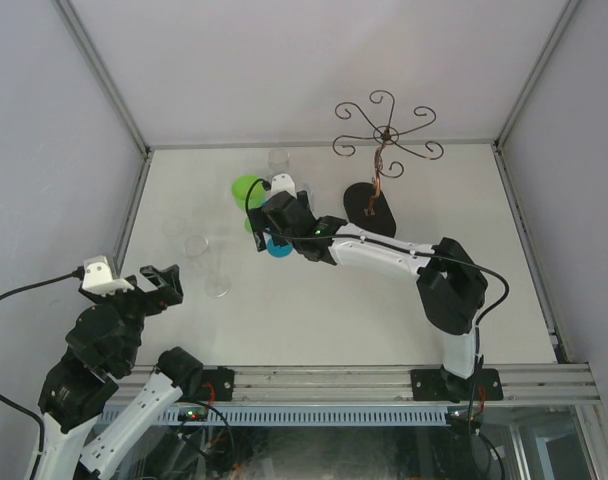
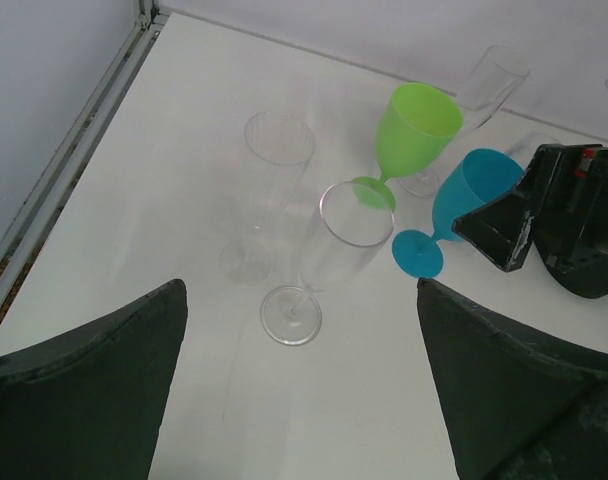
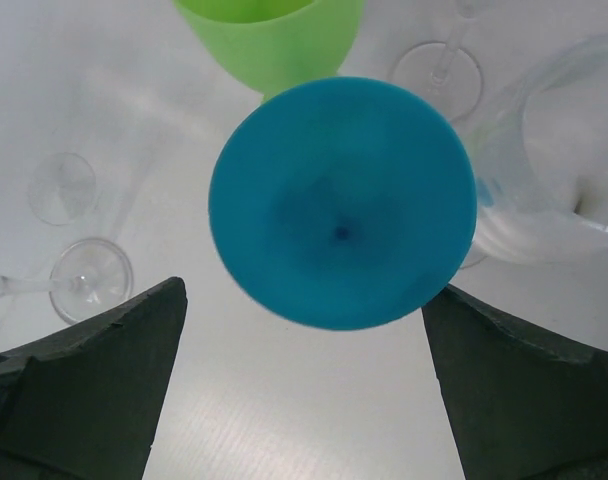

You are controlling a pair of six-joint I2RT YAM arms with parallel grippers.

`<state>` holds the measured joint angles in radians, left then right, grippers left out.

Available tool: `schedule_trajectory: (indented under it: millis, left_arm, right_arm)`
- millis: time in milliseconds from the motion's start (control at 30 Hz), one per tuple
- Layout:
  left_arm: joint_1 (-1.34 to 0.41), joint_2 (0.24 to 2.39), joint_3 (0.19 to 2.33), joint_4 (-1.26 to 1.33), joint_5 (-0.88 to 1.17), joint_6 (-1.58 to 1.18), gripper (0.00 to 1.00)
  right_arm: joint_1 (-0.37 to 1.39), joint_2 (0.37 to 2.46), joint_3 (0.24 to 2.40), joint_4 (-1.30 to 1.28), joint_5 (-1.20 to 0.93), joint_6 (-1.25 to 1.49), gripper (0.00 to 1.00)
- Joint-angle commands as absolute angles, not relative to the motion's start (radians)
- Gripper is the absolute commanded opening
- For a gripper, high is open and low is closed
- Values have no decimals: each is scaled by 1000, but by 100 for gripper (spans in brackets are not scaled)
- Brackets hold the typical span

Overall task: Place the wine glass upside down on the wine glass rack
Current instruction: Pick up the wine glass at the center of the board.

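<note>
Your right gripper was spread wide, fingers either side of the blue wine glass, not clenched on it. That glass stood upright on the table, empty, its foot just beside the green glass, also empty. A clear glass near them was empty too. The rack stood far right, well apart. Your left gripper was released, holding nothing.

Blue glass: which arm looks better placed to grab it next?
Right, probably. The right pincer is open and lined up over the blue glass, and the rack stands on that side. The left pincer hovers at the near left, well away from it.
</note>
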<state>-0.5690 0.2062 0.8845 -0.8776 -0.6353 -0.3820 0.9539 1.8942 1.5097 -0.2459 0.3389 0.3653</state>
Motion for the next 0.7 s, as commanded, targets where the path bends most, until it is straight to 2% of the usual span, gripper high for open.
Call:
schedule_trajectory:
  millis: [0,667]
  left_arm:
    - [-561,196,867,-841,-655,-380,100]
    - [-551,204,865,-834,-644,-374,100]
  right_arm:
    - [939,1920,1575,-248,361,345,100]
    - [908,2028,1676,-240,439,339,100]
